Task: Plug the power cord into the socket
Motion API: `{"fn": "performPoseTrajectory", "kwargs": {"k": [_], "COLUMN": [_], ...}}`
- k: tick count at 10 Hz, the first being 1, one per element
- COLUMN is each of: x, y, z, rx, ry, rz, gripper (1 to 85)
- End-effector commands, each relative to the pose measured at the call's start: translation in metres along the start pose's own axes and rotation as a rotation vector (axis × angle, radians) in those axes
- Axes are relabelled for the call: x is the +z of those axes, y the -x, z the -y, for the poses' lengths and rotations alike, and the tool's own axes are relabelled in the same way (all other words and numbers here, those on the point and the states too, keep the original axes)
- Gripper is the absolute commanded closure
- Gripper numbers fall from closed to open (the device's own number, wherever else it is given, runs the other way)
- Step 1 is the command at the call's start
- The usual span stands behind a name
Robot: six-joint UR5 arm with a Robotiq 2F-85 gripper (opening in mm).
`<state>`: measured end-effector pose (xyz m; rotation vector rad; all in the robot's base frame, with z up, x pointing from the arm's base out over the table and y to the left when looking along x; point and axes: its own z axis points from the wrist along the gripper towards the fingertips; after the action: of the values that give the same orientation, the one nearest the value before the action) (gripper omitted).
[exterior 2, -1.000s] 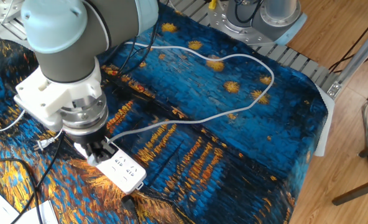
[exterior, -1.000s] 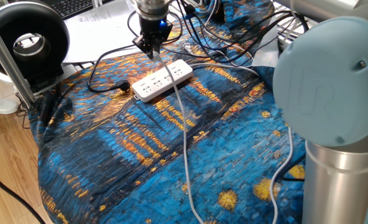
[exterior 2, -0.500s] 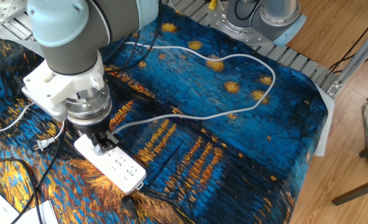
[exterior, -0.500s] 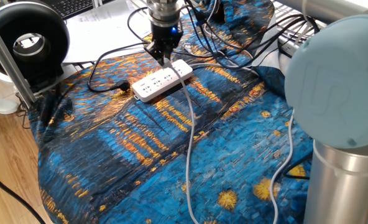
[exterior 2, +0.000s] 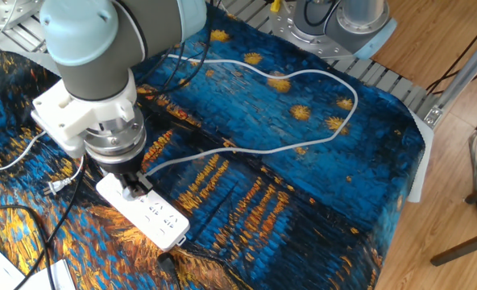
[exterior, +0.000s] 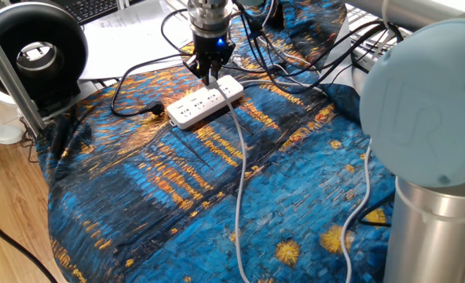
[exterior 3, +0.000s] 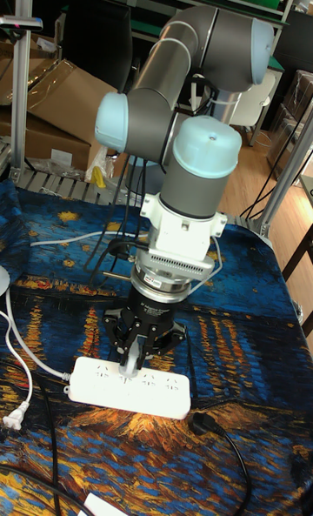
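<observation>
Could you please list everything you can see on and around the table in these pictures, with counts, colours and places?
socket: one, white strip, on the cloth beneath the gripper.
power cord: one, pale grey-white, looping over the cloth, its end held at the strip.
black plug: one, black with black cable, on the cloth near one end of the strip.
loose white plug: one, white, on the cloth off the strip's other end.
tablecloth: one, blue and yellow painted pattern, covering the table.
round black device: one, beside the table.
cardboard boxes: several, brown, behind the table.
gripper: one, black, closed on the cord's end above the strip.
</observation>
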<state>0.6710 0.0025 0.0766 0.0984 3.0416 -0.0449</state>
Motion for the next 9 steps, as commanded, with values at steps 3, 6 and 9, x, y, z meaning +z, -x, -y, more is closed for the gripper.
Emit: {"fn": "performPoseTrajectory", "kwargs": {"k": [3, 6, 9], "x": [0.007, 0.013, 0.012], "y": [-0.003, -0.011, -0.017], "z": [-0.011, -0.005, -0.004], "rx": [0.015, -0.021, -0.041], "ry": [0.017, 0.014, 0.011], "rz": [-0.001, 0.000, -0.016], "gripper": [84.3, 84.3, 84.3]}}
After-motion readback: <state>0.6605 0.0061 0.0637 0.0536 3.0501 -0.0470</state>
